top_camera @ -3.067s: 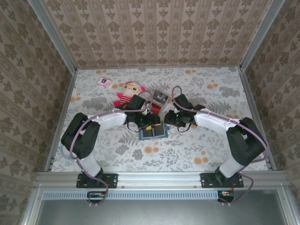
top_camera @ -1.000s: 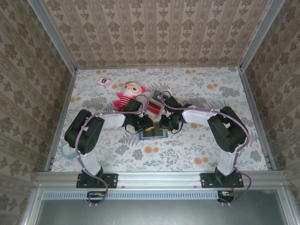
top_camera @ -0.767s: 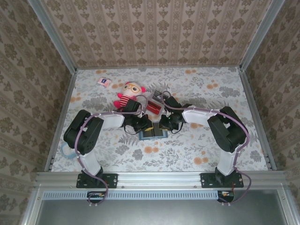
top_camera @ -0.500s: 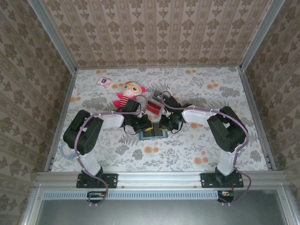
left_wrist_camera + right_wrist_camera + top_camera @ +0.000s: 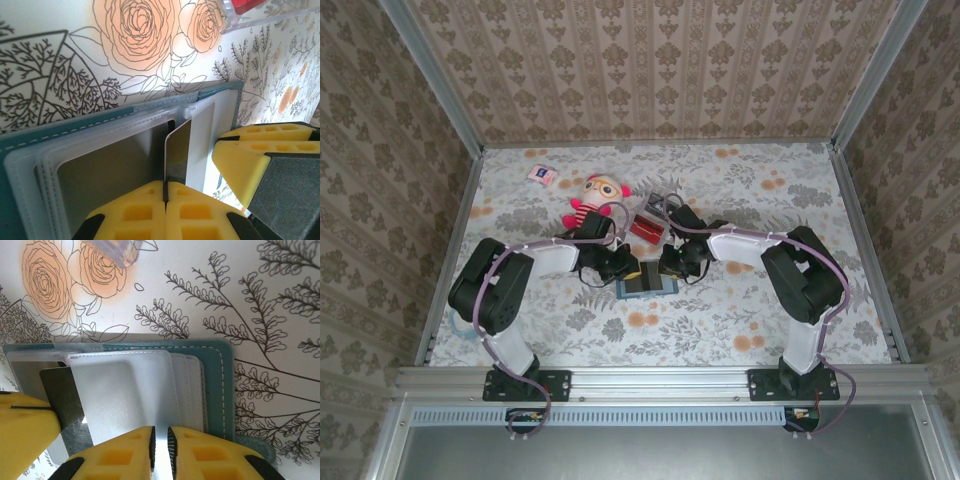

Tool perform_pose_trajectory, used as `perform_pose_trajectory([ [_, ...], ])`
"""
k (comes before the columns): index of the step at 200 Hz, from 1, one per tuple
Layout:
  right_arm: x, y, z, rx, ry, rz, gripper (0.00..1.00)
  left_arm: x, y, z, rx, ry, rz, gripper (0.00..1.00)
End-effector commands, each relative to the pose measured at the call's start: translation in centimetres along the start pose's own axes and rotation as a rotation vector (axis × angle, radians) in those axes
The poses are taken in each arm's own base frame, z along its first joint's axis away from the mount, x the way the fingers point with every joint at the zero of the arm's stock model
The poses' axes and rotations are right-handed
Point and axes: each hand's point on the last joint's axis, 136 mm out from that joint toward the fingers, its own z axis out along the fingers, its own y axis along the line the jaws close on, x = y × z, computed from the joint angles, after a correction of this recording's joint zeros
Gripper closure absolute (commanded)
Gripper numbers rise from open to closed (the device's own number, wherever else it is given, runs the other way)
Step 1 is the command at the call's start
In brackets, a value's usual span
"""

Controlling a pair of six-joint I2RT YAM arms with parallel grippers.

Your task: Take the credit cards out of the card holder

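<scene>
While pinched edgewise: thin dark card | stitched teal card holder

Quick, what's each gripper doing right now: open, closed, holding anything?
Left gripper: closed, pinching a dark credit card by its edge.
Right gripper: nearly closed, apparently pinching the clear sleeves of the card holder.

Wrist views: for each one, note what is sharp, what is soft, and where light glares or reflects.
Left wrist view: the tablecloth print is sharp, the left gripper nearest the lens is softer, and the card it pinches has a dull sheen. Right wrist view: the card holder stitching is crisp, the plastic sleeves look milky, and the tablecloth is brightly lit.
</scene>
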Motion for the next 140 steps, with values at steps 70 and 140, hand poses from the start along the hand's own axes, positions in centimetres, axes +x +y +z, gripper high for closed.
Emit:
perform_pose_trajectory([
  [70,2.5,-2.9,2.5,0.108,0.109,-0.007,0.8,0.0,-1.6,0.6,0.04,0.014,0.042,0.78],
  [140,2.1,-4.2,1.9,0.169,0.061,0.004,0.8,0.7,-0.5,-1.1,-0.033,0.011,0.067,0.95],
])
